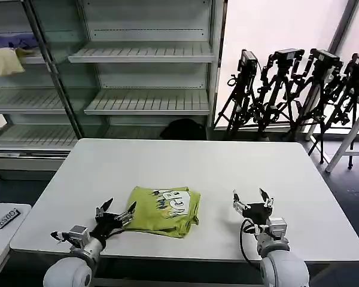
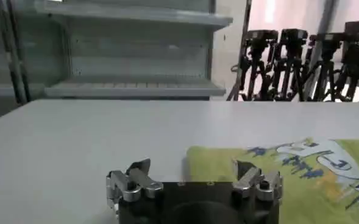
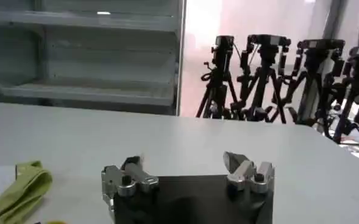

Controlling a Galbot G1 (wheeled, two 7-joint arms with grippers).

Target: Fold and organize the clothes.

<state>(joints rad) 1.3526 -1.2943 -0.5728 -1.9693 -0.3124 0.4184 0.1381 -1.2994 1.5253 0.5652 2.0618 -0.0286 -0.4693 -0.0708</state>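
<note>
**Shirt folded on the table, both grippers standing off**

The lime yellow-green soft-fabric T-shirt (image 1: 165, 210) lies on the flat white rectangular table (image 1: 185, 164) as a compact, roughly square bundle, with its white and dark printed graphic facing up. Its edges look fairly even, though the corner nearest the robot's right side hangs a little loose and rumpled.

The left gripper (image 1: 115, 214) hovers low over the table with its jaws spread apart and holding nothing; the shirt's near edge lies just beyond and slightly to one side of the fingertips, close but apparently not touching. In the left wrist view the shirt (image 2: 301, 173) runs off past one finger of the left gripper (image 2: 194, 182).

The right gripper (image 1: 252, 204) sits well apart from the shirt, its jaws also released and empty, with bare tabletop between them. From the right wrist view the right gripper (image 3: 188, 178) faces open table, and a folded green edge (image 3: 17, 189) lies off to the side.

Judging by this, the folding seems essentially finished. What may remain is tidying the loose corner or moving the bundle to its final place.
</note>
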